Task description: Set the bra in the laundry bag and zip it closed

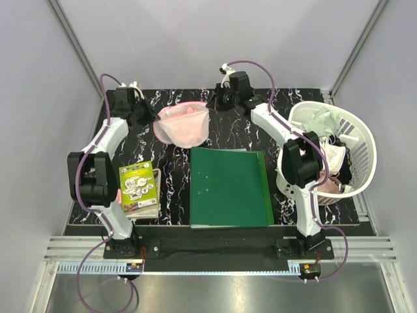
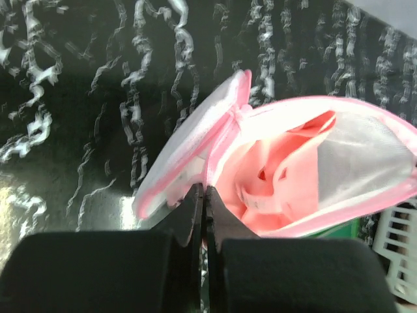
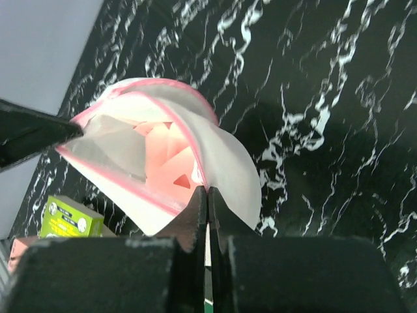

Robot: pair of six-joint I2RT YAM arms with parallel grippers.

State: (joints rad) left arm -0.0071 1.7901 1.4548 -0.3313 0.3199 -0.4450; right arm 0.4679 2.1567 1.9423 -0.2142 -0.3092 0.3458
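The laundry bag (image 1: 184, 124), white mesh with a pink rim, hangs between my two grippers at the back of the table, its mouth gaping. The pink bra (image 2: 273, 182) lies folded inside it and also shows through the opening in the right wrist view (image 3: 163, 153). My left gripper (image 2: 205, 190) is shut on the pink rim at the bag's left end (image 1: 155, 119). On the opposite end, my right gripper (image 3: 208, 190) is shut on the rim where the mesh wall (image 3: 231, 163) folds over. The left gripper's fingers (image 3: 32, 130) reach into the right wrist view from the left.
A green folder (image 1: 229, 187) lies flat in the middle foreground. A white slatted basket (image 1: 339, 153) holding clothes stands at the right beside the right arm. A green booklet on a stack (image 1: 138, 188) lies by the left arm. Black marbled tabletop (image 3: 326, 130) lies below the bag.
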